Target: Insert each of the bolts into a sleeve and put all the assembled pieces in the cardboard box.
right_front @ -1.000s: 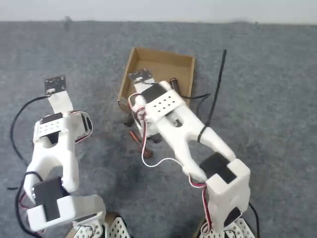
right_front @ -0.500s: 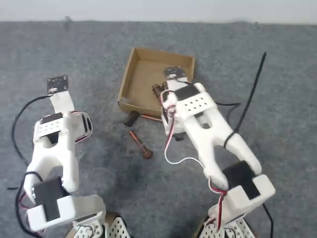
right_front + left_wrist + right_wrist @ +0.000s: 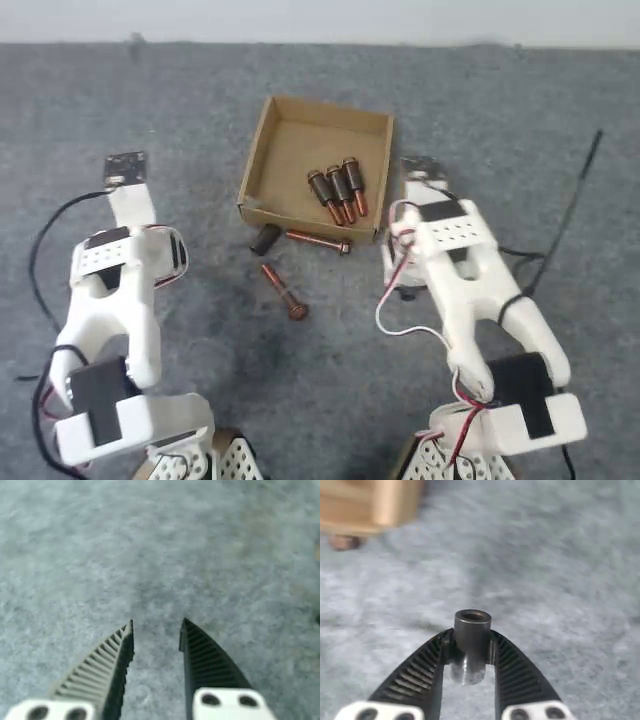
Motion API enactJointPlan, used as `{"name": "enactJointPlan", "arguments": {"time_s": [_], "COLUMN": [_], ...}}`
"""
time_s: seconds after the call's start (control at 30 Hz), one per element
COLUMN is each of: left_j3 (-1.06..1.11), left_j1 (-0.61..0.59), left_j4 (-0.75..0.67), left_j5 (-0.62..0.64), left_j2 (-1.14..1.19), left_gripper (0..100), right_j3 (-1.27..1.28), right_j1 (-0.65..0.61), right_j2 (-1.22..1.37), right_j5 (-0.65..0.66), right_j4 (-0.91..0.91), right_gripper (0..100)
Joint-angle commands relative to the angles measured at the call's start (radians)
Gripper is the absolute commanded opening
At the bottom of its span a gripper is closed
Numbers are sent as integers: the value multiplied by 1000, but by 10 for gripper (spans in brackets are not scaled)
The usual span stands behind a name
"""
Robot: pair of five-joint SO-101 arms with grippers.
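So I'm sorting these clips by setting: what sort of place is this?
Probably a hobby or lab test bench: two white desktop arms with loose wiring, a grey felt-like table cover, and a cardboard box of bolt-and-sleeve pieces.
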Motion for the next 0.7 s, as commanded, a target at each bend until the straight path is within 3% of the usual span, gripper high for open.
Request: {"name": "enactJointPlan", "arguments": {"time_s": [0.0,0.23,0.4,0.67], "left_j3": [-15,-22,8,108], "left_j1": [32,112,221,451], "left_j4": [51,130,106,127], "left_j5": [-97,-275,-341,-694], "left_j2": [-17,-63,-127,-183], "left_gripper": [126,136,197,196], "right_j3": [25,107,144,141], "right_j1": [74,168,185,254], "right_j2": [-79,-154,-160,-116], "right_j5": [55,83,83,84], "right_j4": [-28,-97,-189,-286], "right_gripper": [7,7,7,7]}}
